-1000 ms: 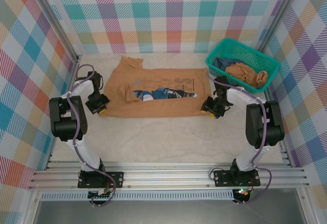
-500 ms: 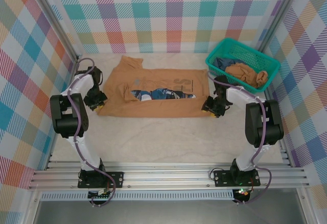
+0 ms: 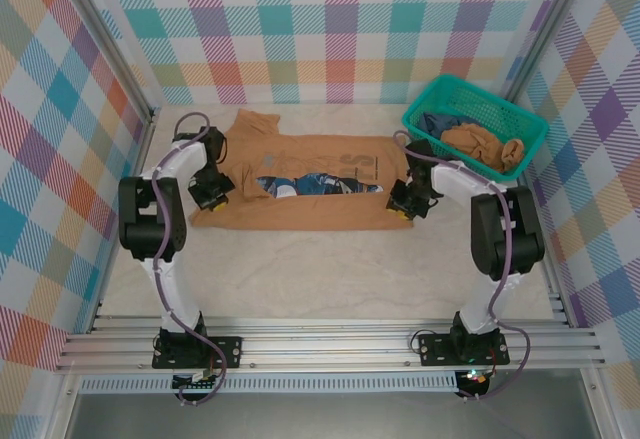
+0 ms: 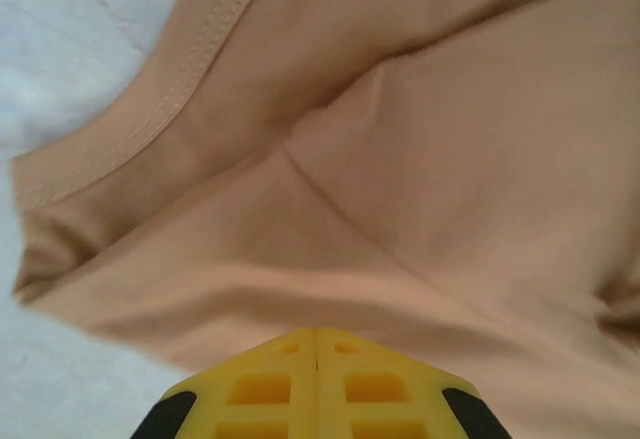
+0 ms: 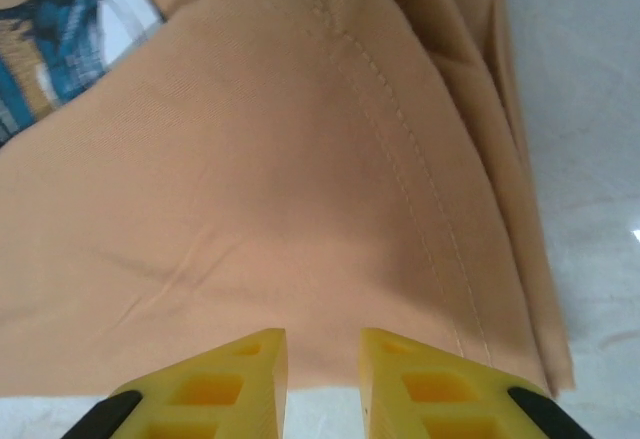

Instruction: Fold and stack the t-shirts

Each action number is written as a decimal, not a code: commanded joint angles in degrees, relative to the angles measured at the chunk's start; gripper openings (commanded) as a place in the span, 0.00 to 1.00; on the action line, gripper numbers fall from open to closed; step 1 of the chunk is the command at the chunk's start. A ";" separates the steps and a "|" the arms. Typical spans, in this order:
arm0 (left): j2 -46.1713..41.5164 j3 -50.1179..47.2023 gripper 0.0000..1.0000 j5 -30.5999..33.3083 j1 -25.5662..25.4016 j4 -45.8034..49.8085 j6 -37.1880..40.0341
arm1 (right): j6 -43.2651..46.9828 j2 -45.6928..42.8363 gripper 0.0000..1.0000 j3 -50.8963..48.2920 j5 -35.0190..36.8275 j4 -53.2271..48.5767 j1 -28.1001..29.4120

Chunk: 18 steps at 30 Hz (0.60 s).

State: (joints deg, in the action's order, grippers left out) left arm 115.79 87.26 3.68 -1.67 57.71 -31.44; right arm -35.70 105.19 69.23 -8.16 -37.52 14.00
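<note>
Top view, shirt: the shirt (image 3: 305, 194) lies partly folded on the surface (image 3: 320, 269), with its blue and white print (image 3: 315, 184) showing through a gap in the folds.
Top view, long axis: it runs left to right, collar end toward the left arm and hem end toward the right arm.
Top view, left end effector (image 3: 213, 192): it sits at the shirt's left end, on the near edge of the cloth.
Top view, right end effector (image 3: 401, 202): it sits at the shirt's right near corner, so each arm has its own end and the cloth lies between them.
Top view, second shirt (image 3: 485, 149): it is bunched in the basket (image 3: 430, 94), well apart from the left arm and near the right one.
Left wrist, left end effector (image 4: 316, 354): the fingers are pressed together with no gap; I cannot tell whether cloth is pinched.
Left wrist, shirt (image 4: 420, 159): it lies straight ahead of the tips, with a stitched edge toward the upper left.
Right wrist, right end effector (image 5: 323, 359): the fingers are parted by a slim gap and hold nothing.
Right wrist, shirt (image 5: 250, 179): its near edge is just at the tips, and the rest lies ahead.
Judgement: the next fold likely turns on lifting both ends along that left-right axis.
</note>
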 commanded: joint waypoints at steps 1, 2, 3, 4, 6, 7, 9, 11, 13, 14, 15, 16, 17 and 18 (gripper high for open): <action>3.26 2.05 0.04 2.74 0.69 -0.44 1.96 | -1.30 3.69 0.24 1.36 3.23 -3.38 -0.21; 3.93 2.42 0.04 4.23 0.72 -0.51 2.81 | -0.97 4.65 0.23 1.80 4.08 -4.77 -0.20; 4.25 2.69 0.04 5.49 0.76 -0.50 3.59 | -0.87 5.14 0.23 2.02 4.78 -5.92 -0.25; 4.31 2.75 0.04 6.84 0.77 -0.65 4.32 | -0.68 5.38 0.22 2.00 5.68 -7.07 -0.20; 3.94 1.94 0.04 8.48 0.66 -1.10 5.39 | -0.51 5.29 0.23 1.40 6.98 -8.51 -0.20; 3.66 1.18 0.04 8.84 0.58 -1.37 5.85 | -0.34 5.37 0.23 1.11 7.28 -9.21 -0.20; 3.03 -0.78 0.04 9.10 0.40 -1.76 6.15 | 0.23 5.69 0.24 0.44 6.88 -9.93 -0.20; 2.08 -3.52 0.04 9.24 -0.04 -2.16 5.94 | 0.82 6.29 0.24 0.17 6.62 -11.07 -0.12; 0.14 -7.33 0.03 9.34 -0.68 -2.64 4.87 | 1.23 5.91 0.23 -0.61 7.65 -12.24 -0.02; -0.90 -9.29 0.03 9.41 -1.03 -2.69 4.12 | 1.42 5.35 0.23 -1.07 8.35 -12.84 -0.02; -1.88 -10.73 0.04 9.61 -1.39 -2.40 3.17 | 1.71 4.77 0.23 -1.43 8.95 -13.57 -0.02; -3.12 -12.63 0.03 9.99 -1.93 -1.77 1.81 | 1.86 4.17 0.23 -1.84 9.93 -14.63 -0.07; -4.06 -14.33 0.03 10.18 -2.37 -1.35 0.10 | 1.88 3.63 0.23 -2.24 10.92 -15.62 -0.02; -5.36 -16.61 0.03 10.26 -3.25 -1.29 -1.74 | 1.95 2.86 0.23 -2.86 11.86 -16.68 0.01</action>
State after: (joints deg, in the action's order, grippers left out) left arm 112.36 75.92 12.19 -3.40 53.56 -29.04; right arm -34.96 108.14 69.71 -2.13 -45.98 13.98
